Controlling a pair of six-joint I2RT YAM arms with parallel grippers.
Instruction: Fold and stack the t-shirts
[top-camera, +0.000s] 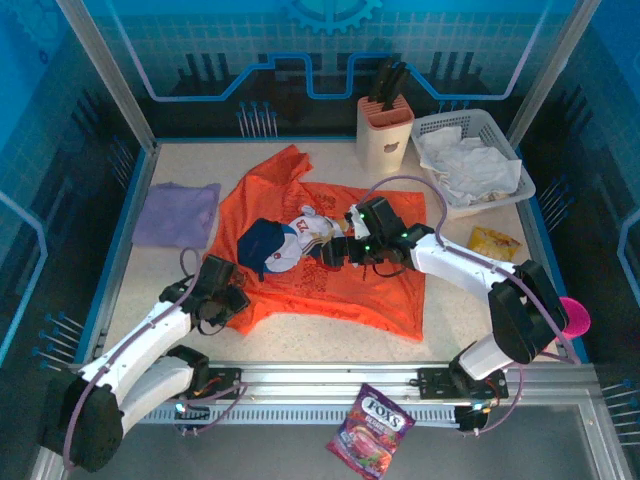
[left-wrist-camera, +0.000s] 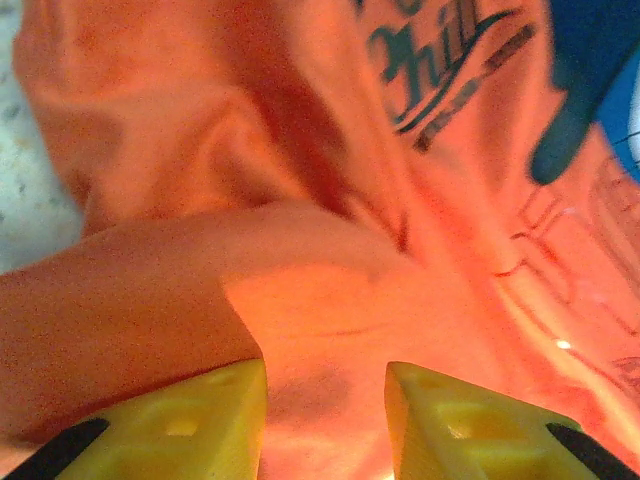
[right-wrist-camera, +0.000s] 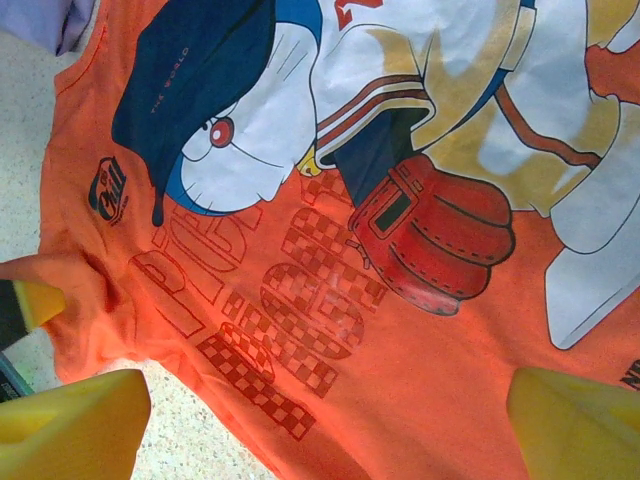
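The orange-red t-shirt (top-camera: 370, 285) lies spread out, print side up, in the middle of the table, with a cartoon print (right-wrist-camera: 300, 110) on its chest. The lavender t-shirt (top-camera: 175, 213) lies folded flat at the back left, and its corner (right-wrist-camera: 40, 20) shows in the right wrist view. My left gripper (top-camera: 232, 298) is low at the orange shirt's near-left edge, its yellow fingers apart over a fold of cloth (left-wrist-camera: 330, 250). My right gripper (top-camera: 335, 250) hovers above the shirt's middle with fingers wide open, over the checked lettering (right-wrist-camera: 330, 300).
A knife block (top-camera: 384, 130) and a white basket (top-camera: 432, 125) of crumpled cloth stand at the back right. A yellow snack packet (top-camera: 493, 241) lies right of the shirt. A purple candy bag (top-camera: 371, 433) rests on the front rail.
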